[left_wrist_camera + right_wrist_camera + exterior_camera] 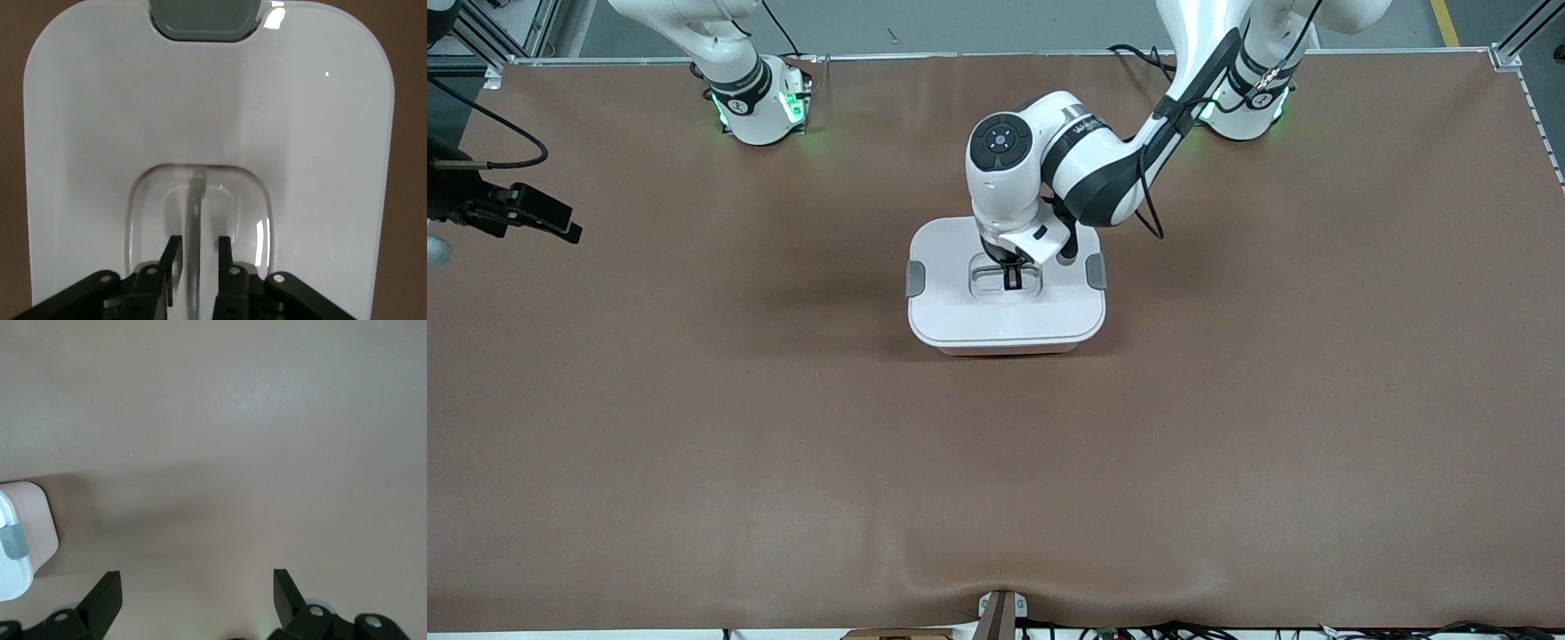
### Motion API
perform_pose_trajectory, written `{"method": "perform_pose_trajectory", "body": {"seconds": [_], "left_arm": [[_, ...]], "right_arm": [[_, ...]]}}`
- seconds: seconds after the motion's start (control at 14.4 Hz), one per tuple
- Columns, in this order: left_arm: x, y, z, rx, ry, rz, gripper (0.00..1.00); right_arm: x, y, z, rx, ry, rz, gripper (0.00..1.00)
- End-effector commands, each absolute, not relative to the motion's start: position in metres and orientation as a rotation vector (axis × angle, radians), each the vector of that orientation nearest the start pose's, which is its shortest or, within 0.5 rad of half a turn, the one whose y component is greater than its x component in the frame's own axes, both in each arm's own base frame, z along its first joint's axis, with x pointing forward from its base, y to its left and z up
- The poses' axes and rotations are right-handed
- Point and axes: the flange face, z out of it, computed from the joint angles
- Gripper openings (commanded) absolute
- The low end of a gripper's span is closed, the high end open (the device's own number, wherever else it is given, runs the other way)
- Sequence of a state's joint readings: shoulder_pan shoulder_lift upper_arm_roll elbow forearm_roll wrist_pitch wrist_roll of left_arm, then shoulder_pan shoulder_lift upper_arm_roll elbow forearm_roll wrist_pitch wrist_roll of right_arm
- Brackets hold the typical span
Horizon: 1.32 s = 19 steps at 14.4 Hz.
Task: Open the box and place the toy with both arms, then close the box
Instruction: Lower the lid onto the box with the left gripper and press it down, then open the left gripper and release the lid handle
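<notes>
The box (1007,298) sits mid-table, lid (207,127) on, both grey side clips (915,278) in place at the short ends, one toward each arm's end of the table. The left gripper (1012,277) is directly over the lid's centre, down in the recessed handle well. In the left wrist view the thin grey handle (195,227) runs straight up between the two fingers (224,257), so the handle's long axis lies along the gap, perpendicular to the closing direction. Left gripper state: fingers parted a little, standing either side of the handle bar with slight clearance visible each side; not clamped on it, no firm grasp shown. Judgement: whichever way the move goes (pinch or withdraw), alignment is already correct; the handle is centred in the gap, no lateral shift needed, only vertical travel or closure. The right gripper (197,597) is fully spread, nothing between the fingers, and hangs over bare table (694,400) well toward the right arm's end; the right arm is waiting. From it the box lies off to one side, only a corner and one clip (13,542) in the right wrist view. So the left gripper is by far the nearer to the box. The toy is not visible in any view; cannot tell whether it's inside the closed box. Risk, as judged: the handle is thin and may slip if pinched off-centre.
</notes>
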State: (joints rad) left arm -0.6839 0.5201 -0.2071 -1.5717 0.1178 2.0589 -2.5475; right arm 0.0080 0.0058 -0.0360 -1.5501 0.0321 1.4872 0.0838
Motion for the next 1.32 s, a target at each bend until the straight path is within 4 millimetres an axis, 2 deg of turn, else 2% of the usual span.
{"method": "perform_pose_trajectory", "body": {"seconds": [0.0,0.14,0.35,0.56,0.91,1.25], "left_arm": [[0.465,-0.521,0.362,2.16,2.256,0.029,1.0],[0.466,-0.52,0.37,2.157,2.251,0.038,1.0],[0.475,-0.506,0.392,2.208,2.194,0.052,1.0],[0.478,-0.496,0.398,2.259,2.179,0.049,1.0],[0.494,-0.464,0.429,2.407,2.04,0.078,1.0],[0.518,-0.405,0.466,2.575,1.91,0.058,1.0]], "right_arm": [[0.548,-0.015,0.627,-3.103,0.186,0.064,1.0],[0.55,-0.015,0.626,-3.102,0.196,0.045,1.0],[0.551,-0.014,0.626,-3.102,0.192,0.025,1.0],[0.551,-0.013,0.627,-3.105,0.178,0.023,1.0],[0.547,-0.014,0.627,-3.106,0.178,0.051,1.0],[0.547,-0.014,0.628,-3.106,0.177,0.049,1.0]]}}
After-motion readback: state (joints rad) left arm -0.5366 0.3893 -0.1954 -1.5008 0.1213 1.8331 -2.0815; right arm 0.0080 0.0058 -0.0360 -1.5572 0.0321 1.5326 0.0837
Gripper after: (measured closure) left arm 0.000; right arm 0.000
